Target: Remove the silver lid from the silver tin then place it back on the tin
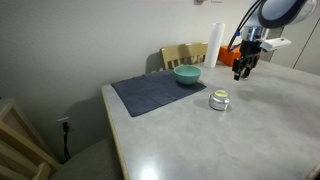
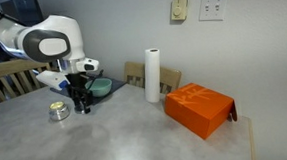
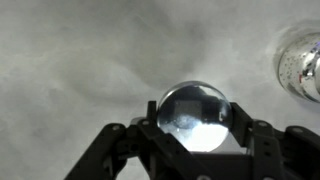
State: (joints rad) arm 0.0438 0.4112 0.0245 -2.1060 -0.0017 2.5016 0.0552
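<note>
The gripper (image 3: 197, 128) is seen closed on the silver lid (image 3: 195, 112), which is clamped at its rim between the two fingers in the wrist view. The lid is held clear of the silver tin (image 1: 219, 99), which is left uncovered on the bare table (image 1: 250, 140), its yellowish inside showing. The tin is found just off the corner of a dark mat (image 1: 150, 93), near the gripper (image 1: 243, 71) but apart from it. A teal bowl (image 1: 187, 75) is set on the mat's far edge. A paper towel roll (image 2: 152, 74) and an orange box (image 2: 198, 109) are seen further along the grey, mottled table, the box near its edge. A wooden chair (image 1: 185, 53) is drawn up at the far edge, against a pale wall.
</note>
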